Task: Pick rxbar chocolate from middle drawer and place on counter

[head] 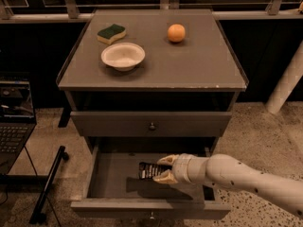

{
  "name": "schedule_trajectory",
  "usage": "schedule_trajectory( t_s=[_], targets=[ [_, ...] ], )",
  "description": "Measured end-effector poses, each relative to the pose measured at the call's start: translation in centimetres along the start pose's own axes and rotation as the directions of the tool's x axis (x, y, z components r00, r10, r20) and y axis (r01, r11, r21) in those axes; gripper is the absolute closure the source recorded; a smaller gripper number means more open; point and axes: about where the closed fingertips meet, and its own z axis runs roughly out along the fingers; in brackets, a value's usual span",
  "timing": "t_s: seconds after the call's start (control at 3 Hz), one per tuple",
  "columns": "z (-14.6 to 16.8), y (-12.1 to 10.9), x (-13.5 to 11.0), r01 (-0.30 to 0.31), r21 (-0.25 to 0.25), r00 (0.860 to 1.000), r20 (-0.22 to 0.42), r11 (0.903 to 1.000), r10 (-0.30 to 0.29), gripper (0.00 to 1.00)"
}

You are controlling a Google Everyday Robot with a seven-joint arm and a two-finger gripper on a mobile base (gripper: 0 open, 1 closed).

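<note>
Currently the gripper is reaching from the right into the open middle drawer, its two fingers clamping the right end of the rxbar chocolate. Up on the counter, a sponge, a white bowl and an orange are sitting.
</note>
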Motion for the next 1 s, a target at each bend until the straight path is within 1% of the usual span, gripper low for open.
schedule_trajectory(
  t_s=[0.33, 0.67, 1.0],
  targets=[
    [-2.9, -0.9, -2.5, 0.035, 0.014, 0.999, 0.006, 0.9993, -0.035, 1.00],
    [-8.2, -1.7, -7.3, 0.109, 0.060, 0.994, -0.011, 0.9922, -0.109, 1.00],
    [-13.4, -3.5, -11.9, 0.207, 0.133, 0.978, -0.054, 0.9693, -0.201, 1.00]
  ],
)
